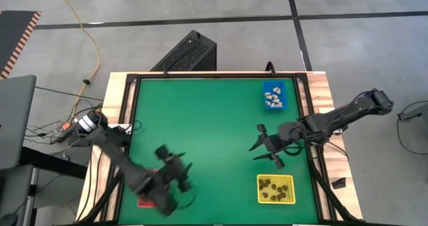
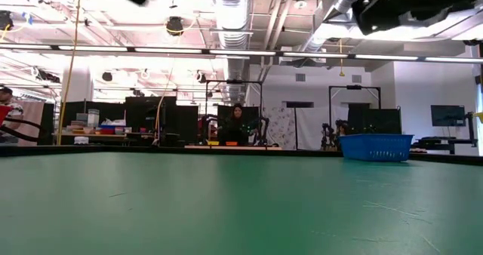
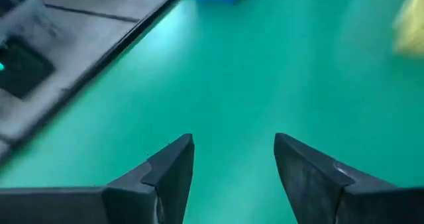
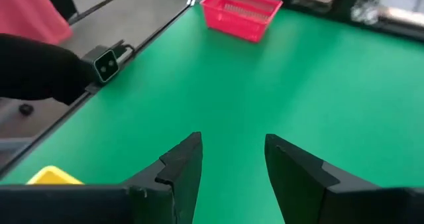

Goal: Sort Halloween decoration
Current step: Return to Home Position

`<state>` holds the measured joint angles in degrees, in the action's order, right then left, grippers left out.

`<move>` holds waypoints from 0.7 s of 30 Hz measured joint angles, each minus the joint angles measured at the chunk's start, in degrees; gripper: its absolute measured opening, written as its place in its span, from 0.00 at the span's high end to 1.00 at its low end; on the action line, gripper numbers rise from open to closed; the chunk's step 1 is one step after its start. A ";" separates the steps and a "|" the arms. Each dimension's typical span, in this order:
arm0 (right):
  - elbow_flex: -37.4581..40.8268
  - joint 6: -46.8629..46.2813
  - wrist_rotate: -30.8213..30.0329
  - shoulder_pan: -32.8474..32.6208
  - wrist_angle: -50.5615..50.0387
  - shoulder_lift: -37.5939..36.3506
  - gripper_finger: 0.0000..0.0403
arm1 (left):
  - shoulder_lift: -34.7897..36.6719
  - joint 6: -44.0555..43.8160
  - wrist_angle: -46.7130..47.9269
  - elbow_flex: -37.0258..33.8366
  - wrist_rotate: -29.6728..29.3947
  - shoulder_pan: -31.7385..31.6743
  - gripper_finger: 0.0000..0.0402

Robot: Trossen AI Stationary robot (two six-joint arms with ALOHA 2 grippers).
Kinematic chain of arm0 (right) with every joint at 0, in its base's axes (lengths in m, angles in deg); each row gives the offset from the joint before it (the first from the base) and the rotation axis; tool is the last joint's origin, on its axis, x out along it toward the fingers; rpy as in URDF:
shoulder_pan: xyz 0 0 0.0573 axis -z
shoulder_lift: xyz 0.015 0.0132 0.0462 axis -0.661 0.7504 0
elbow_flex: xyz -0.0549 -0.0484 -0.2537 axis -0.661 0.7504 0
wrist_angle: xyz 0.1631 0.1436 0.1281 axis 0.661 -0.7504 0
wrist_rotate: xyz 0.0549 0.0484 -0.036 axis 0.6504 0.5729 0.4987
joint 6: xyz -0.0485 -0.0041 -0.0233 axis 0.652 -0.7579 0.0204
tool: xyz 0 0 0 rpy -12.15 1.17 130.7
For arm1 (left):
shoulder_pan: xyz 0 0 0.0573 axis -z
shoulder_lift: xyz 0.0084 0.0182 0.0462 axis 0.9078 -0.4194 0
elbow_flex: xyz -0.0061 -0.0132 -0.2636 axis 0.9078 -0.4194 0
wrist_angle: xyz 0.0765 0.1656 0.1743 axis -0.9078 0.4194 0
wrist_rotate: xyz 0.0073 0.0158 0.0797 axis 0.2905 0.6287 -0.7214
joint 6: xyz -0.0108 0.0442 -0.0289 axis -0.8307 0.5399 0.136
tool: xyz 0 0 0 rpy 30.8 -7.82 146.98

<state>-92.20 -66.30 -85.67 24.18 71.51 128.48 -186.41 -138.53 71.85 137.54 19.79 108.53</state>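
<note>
Overhead, the green mat (image 1: 214,126) carries three trays and two grippers. Tray 1, the blue tray (image 1: 273,86), stands near the far right corner and holds a cluster of whitish trinkets (image 1: 273,99). The pieces touch one another, and their exact number cannot be told. Tray 2, the yellow tray (image 1: 289,180), lies near the near right corner and holds a cluster of dark trinkets (image 1: 273,189), roughly ten, also too crowded for a firm count. Tray 3, the red tray (image 1: 146,200), sits at the near left edge, mostly covered by the left arm; its contents cannot be seen.

The left gripper (image 1: 182,172) hangs just beside the red tray, above bare mat. In its wrist view its two fingers (image 3: 173,168) are spread apart with nothing between them. The right gripper (image 1: 261,144) hangs over the mat between the blue and yellow trays. Its two fingers (image 4: 182,161) are likewise parted and empty, and they point toward the red tray (image 4: 240,12).
</note>
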 joint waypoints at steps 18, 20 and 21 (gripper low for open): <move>23.24 1.80 -0.44 13.91 15.57 -31.15 0.78 | 34.79 57.96 -70.66 -44.38 32.15 -32.70 0.66; 27.09 0.14 -0.10 16.28 18.26 -32.98 0.86 | 39.85 60.08 -83.24 -52.02 34.36 -33.76 0.68; 28.39 -1.50 -0.02 17.58 19.11 -33.59 0.90 | 41.92 61.15 -88.68 -55.25 35.41 -34.50 0.68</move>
<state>-63.81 -67.80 -85.69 41.76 90.61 94.89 -144.48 -77.38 -16.84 82.29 55.20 74.03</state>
